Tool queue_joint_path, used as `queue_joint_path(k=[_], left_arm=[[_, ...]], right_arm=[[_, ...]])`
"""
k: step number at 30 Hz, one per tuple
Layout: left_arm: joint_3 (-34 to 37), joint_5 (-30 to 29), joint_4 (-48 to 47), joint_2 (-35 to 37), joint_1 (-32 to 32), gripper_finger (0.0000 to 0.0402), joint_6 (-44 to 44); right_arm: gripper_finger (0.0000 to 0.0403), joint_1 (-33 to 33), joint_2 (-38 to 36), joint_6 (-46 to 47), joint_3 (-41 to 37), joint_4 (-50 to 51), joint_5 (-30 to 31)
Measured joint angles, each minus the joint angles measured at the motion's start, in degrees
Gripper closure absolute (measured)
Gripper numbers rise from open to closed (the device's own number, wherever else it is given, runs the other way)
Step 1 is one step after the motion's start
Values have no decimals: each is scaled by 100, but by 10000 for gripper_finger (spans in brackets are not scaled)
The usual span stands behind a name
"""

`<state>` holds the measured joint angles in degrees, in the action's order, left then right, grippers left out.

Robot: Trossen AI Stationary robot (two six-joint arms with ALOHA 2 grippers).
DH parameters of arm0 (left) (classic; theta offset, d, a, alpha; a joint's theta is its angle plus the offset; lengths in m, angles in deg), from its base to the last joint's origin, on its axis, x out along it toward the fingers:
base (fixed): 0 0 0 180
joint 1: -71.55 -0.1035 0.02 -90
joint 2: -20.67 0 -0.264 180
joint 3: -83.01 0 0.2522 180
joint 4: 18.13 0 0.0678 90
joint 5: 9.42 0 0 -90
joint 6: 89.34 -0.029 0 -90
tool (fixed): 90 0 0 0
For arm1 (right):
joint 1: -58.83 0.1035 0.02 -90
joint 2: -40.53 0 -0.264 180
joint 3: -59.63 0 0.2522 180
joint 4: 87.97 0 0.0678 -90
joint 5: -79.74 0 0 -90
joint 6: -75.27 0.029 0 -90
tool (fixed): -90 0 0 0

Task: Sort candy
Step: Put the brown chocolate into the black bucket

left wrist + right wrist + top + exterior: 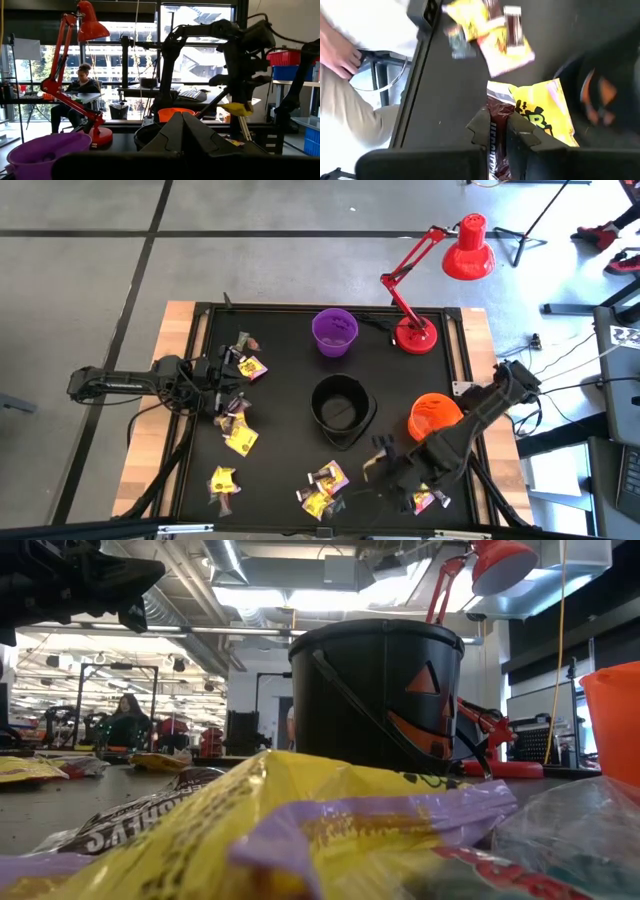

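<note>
**Candy spread on black mat, right gripper pinching brown wrapper**

Far left, high view: the left arm is lying across the table's left edge, its left gripper (222,372) clenched shut with nothing in it, sitting beside a cluster of candy (240,437). Yellow and dark wrapped pieces are trailing down the mat's left side, from near the gripper to a lone yellow piece (222,480) by the front edge.

Centre: a purple bowl (334,332) is standing toward the back, a black bucket (342,410) in the middle. In the low view the bucket (378,695) is showing an orange jack-o'-lantern face. In front of it another candy pile (325,488) is lying near the front edge. A dark wrapper (135,820) close to the low camera is carrying white block letters, only partly readable, something like "HERSHEY'S".

Right: a red desk lamp (432,280) is standing at the back, an orange bowl (434,416) in front of it. The right gripper (499,131) is hanging over the mat near the front, just beside the black bucket, fingers closed on a brown candy (495,112); its white lettering is too blurred to read. A yellow wrapper (542,116) is touching it, printed with bold dark letters, unreadable.

A person (75,97) is sitting beyond the table.
</note>
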<state>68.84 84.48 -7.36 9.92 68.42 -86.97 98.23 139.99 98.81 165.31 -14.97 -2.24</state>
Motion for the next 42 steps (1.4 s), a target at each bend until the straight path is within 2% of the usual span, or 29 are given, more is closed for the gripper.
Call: queue_joint_path(k=[5, 10, 15, 23, 28, 35, 42], left_arm=[[-1, 0, 0, -1, 2, 401, 2], [-1, 0, 0, -1, 1, 401, 1], [0, 0, 0, 0, 0, 401, 0], [0, 0, 0, -2, 1, 401, 2], [1, 1, 0, 1, 1, 401, 2], [0, 2, 0, -2, 0, 401, -1], [-2, 0, 0, -2, 2, 401, 0]], right_arm=[[377, 284, 26, 905, -817, -99, 7], [379, 392, 28, 1402, -2034, -1260, -215], [344, 365, 28, 1674, -3008, -2515, -287], [266, 374, 28, 1713, -3193, -2503, -314], [248, 374, 28, 1716, -3193, -2529, -415], [269, 376, 28, 1822, -3193, -2525, -419], [336, 376, 28, 1820, -3193, -2487, -516]])
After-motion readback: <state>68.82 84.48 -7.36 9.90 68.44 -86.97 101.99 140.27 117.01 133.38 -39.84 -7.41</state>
